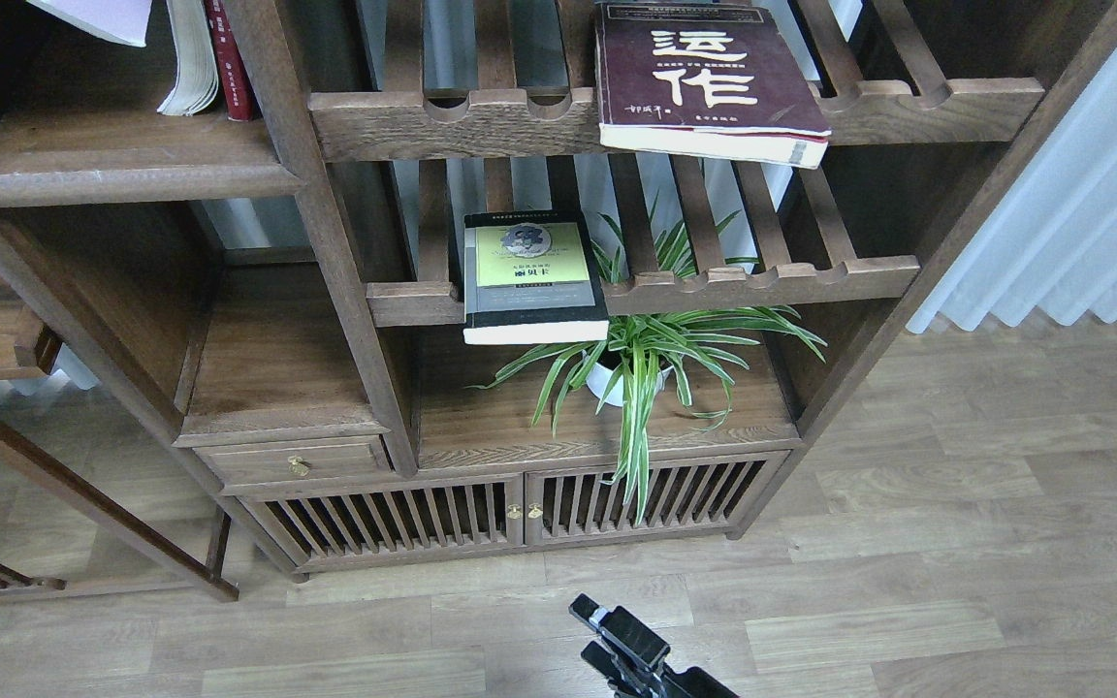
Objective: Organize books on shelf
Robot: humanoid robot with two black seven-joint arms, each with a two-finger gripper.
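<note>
The pale lavender-white book (pixel 98 15) shows only as a corner at the top left edge, above the shelf (pixel 122 165); what holds it is out of view. The maroon book (pixel 704 78) with white characters lies flat on the upper slatted rack and overhangs its front rail. The black-grey book (pixel 531 276) with the yellow-green panel lies flat on the lower slatted rack and also overhangs the front. My right gripper (pixel 617 640) is low at the bottom edge over the floor, far from the books. It is dark, and its two fingers stand apart, open. My left gripper is out of view.
A white-paged book (pixel 185 58) and a red-spined book (pixel 229 58) stand at the shelf's right end against an upright post (pixel 316 233). A potted spider plant (pixel 636 359) sits under the lower rack. A drawer (pixel 292 460) and slatted doors (pixel 510 509) are below. A white curtain (pixel 1082 213) hangs at right.
</note>
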